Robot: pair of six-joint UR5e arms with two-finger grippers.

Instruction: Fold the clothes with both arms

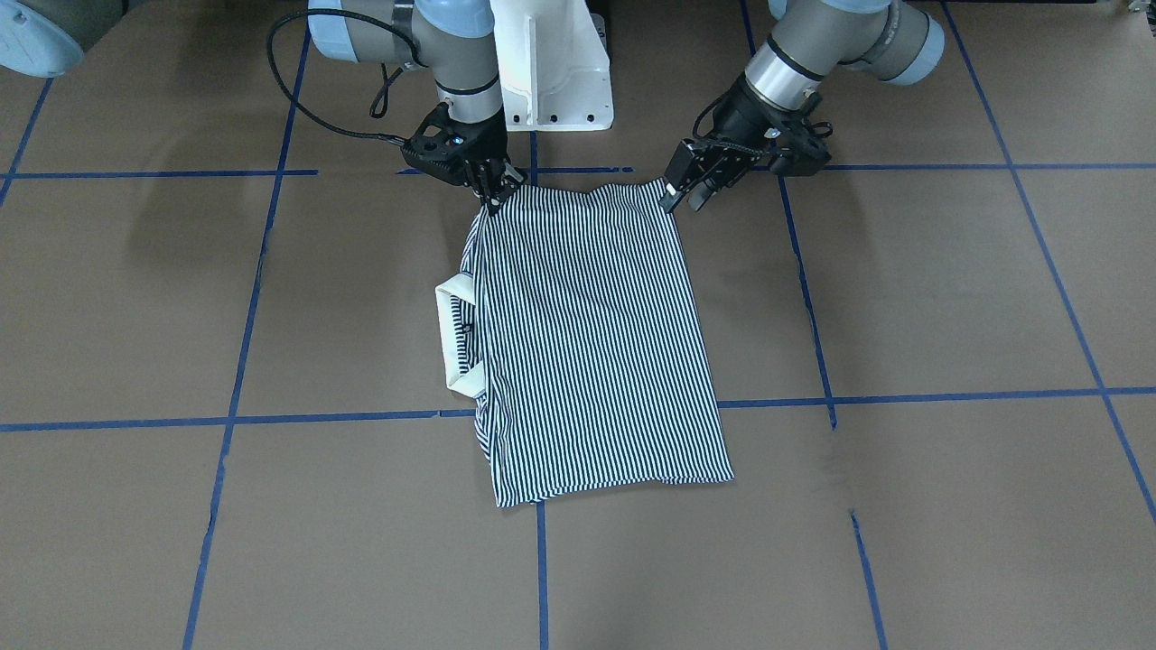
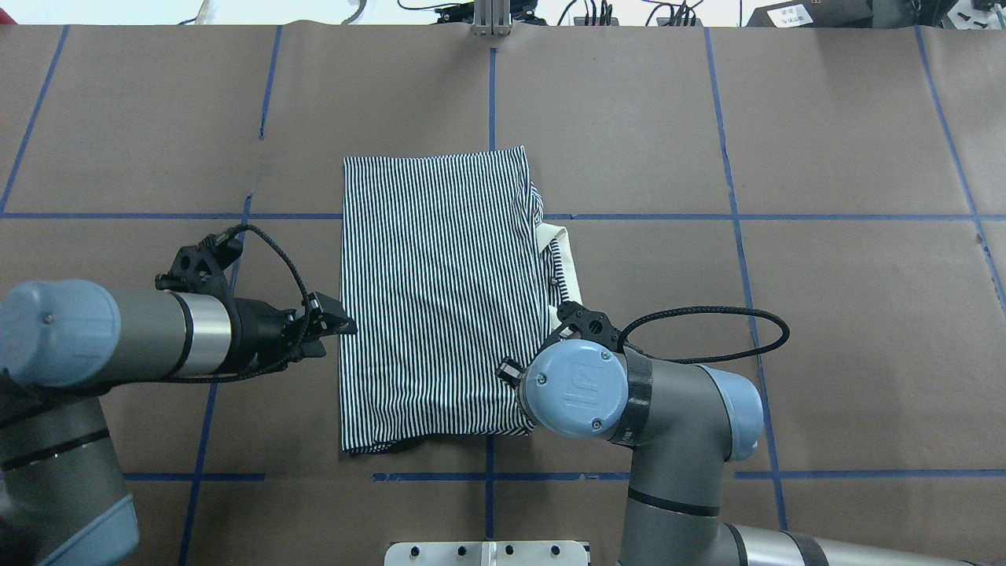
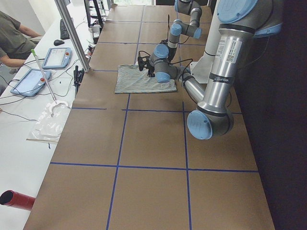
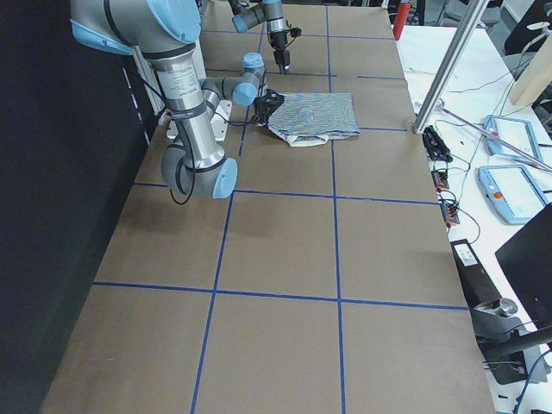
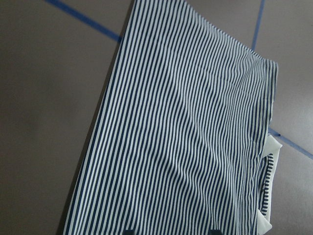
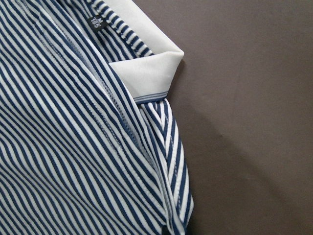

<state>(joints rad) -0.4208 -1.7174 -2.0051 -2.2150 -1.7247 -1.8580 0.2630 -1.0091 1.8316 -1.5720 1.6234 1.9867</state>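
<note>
The striped polo shirt (image 1: 587, 343) lies folded into a flat rectangle on the brown table, also in the overhead view (image 2: 440, 291). Its cream collar (image 1: 449, 334) sticks out on my right arm's side (image 2: 567, 259). My right gripper (image 1: 494, 200) appears pinched shut on the shirt's near corner by the collar side; its wrist hides it in the overhead view. The right wrist view shows the collar (image 6: 146, 73) close up. My left gripper (image 1: 684, 196) is open above the shirt's left edge, short of the other near corner. The left wrist view shows the stripes (image 5: 186, 137).
The white pedestal base (image 1: 555, 72) stands just behind the shirt's near edge. Blue tape lines (image 1: 361, 417) grid the table. A side desk with tablets (image 3: 55, 57) and a metal post (image 3: 72, 33) lie beyond the far edge.
</note>
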